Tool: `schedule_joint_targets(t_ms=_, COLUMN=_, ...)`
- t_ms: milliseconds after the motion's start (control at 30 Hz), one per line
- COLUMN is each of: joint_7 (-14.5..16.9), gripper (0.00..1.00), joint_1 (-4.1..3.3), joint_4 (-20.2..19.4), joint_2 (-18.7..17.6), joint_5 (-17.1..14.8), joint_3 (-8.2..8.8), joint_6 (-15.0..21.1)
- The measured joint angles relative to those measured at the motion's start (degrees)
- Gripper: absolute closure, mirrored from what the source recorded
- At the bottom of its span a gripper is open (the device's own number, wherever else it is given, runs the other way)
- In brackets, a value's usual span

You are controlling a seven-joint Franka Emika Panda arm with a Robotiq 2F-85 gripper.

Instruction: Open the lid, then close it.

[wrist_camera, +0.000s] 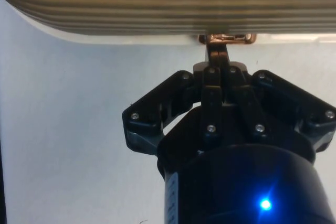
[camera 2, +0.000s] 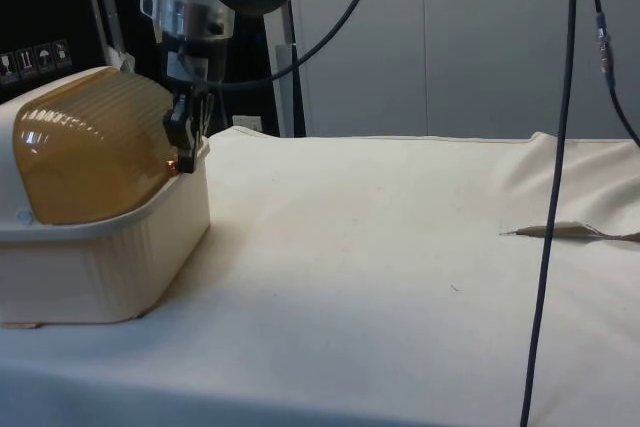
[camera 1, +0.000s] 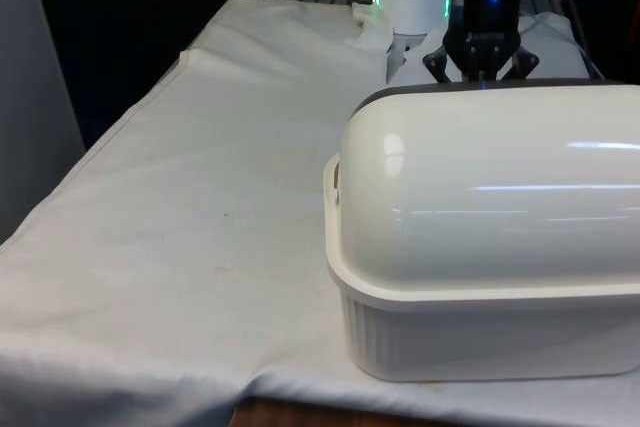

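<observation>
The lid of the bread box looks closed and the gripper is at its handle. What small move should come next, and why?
Probably a short upward pull along the lid's curve. The gripper appears shut on the small handle at the lower edge of the ribbed lid, and the lid sits down on the bread box, so opening has not begun.

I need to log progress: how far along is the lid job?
The ribbed amber roll-top lid sits down over the cream ribbed plastic bread box, so it looks closed. In hand: the black two-finger gripper is pinched at the small copper handle on the lid's edge. Whether the lid has already been opened cannot be told.
</observation>
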State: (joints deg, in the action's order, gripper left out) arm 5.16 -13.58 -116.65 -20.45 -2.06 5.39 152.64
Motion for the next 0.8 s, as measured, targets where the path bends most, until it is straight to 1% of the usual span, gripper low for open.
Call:
schedule_joint_targets(t_ms=400, joint_7=0.06, gripper=1.0, joint_1=-0.06, joint_4=-0.17, joint_2=-0.06, joint_5=0.0, joint_3=0.0, joint_6=0.34)
schedule_joint_targets(t_ms=500, joint_7=0.0, gripper=1.0, joint_1=-0.17, joint_4=0.06, joint_2=-0.11, joint_5=0.0, joint_3=-0.06, joint_6=0.34)
schedule_joint_targets(t_ms=800, joint_7=-0.06, gripper=1.0, joint_1=-0.17, joint_4=0.69, joint_2=-0.4, joint_5=0.0, joint_3=-0.06, joint_6=0.4)
